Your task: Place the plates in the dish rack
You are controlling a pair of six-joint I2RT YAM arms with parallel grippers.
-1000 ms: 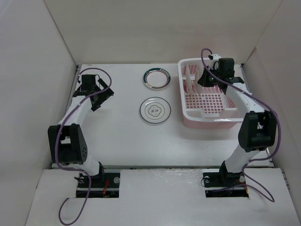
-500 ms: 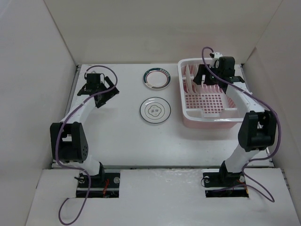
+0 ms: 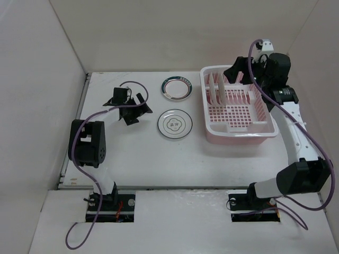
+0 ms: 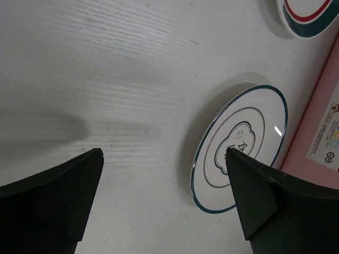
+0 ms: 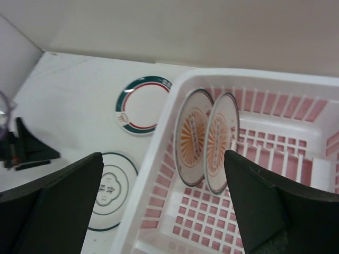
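Observation:
Two orange-sunburst plates [image 5: 193,136] [image 5: 221,141] stand upright side by side in the slots of the pink-and-white dish rack [image 5: 159,153], at its far left end [image 3: 212,90]. The green-banded plate [image 3: 177,88] and the thin-ringed plate [image 3: 175,124] lie flat on the table left of the rack [image 3: 241,133]. My right gripper [image 5: 162,156] hangs open and empty above the rack's far end [image 3: 239,73]. My left gripper [image 4: 164,159] is open and empty, low over the table just left of the ringed plate [image 4: 222,153], shown in the top view [image 3: 139,112].
White walls enclose the table on the left, back and right. The rack's pink side wall [image 4: 318,143] lies right beside the ringed plate. The green-banded plate [image 4: 312,16] sits just beyond it. Bare tabletop stretches left and in front of the plates.
My right gripper has opened and lifted up and back from the rack, with both sunburst plates standing in it. My left gripper has swung right toward the ringed plate.

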